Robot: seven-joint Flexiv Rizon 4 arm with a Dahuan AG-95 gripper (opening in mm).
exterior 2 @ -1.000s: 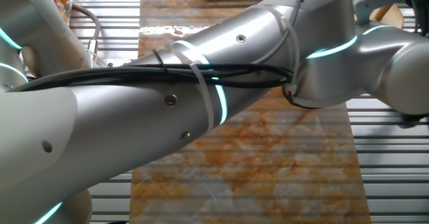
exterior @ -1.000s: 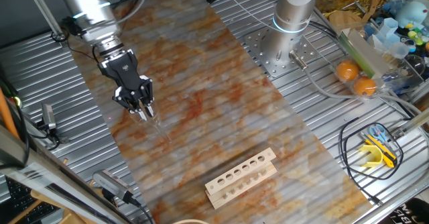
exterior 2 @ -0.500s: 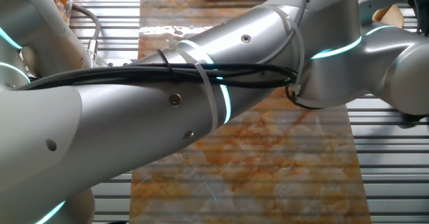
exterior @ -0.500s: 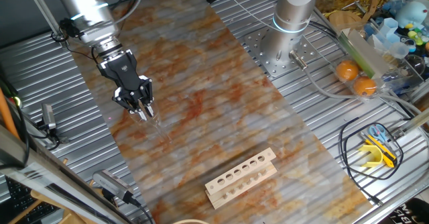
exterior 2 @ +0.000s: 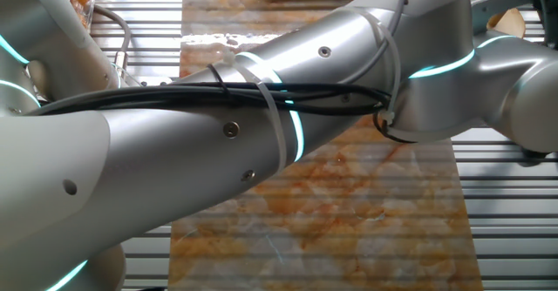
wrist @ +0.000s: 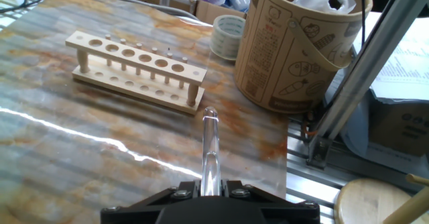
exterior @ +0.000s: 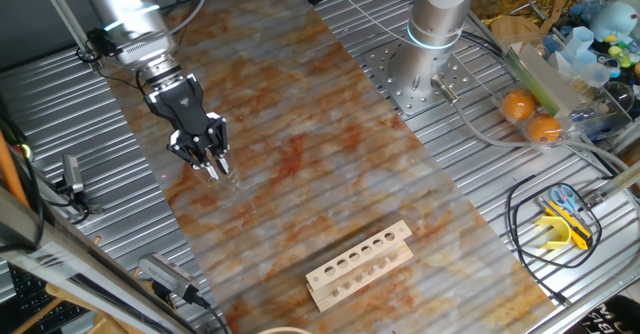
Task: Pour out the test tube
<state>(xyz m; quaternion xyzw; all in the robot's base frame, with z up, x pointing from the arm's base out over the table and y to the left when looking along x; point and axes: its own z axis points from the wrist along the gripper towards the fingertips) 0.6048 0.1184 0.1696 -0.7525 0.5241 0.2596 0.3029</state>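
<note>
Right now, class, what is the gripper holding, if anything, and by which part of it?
The gripper holds the test tube by one end. The rest projects forward, clear of the fingers. Which end is pinched cannot be told.

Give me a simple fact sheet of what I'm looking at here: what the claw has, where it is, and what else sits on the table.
holder: gripper, shut on the test tube
held item: test tube, clear glass, sticking out past the fingers
tube contents: cannot tell
gripper place: above the marbled mat, apart from the rack
rack: wooden rack, lying on the mat, all holes empty
at the mat's edge, hand view: paper bucket and tape roll
table edge, fixed view: two oranges, scissors
other fixed view: mostly blocked by the arm
</note>
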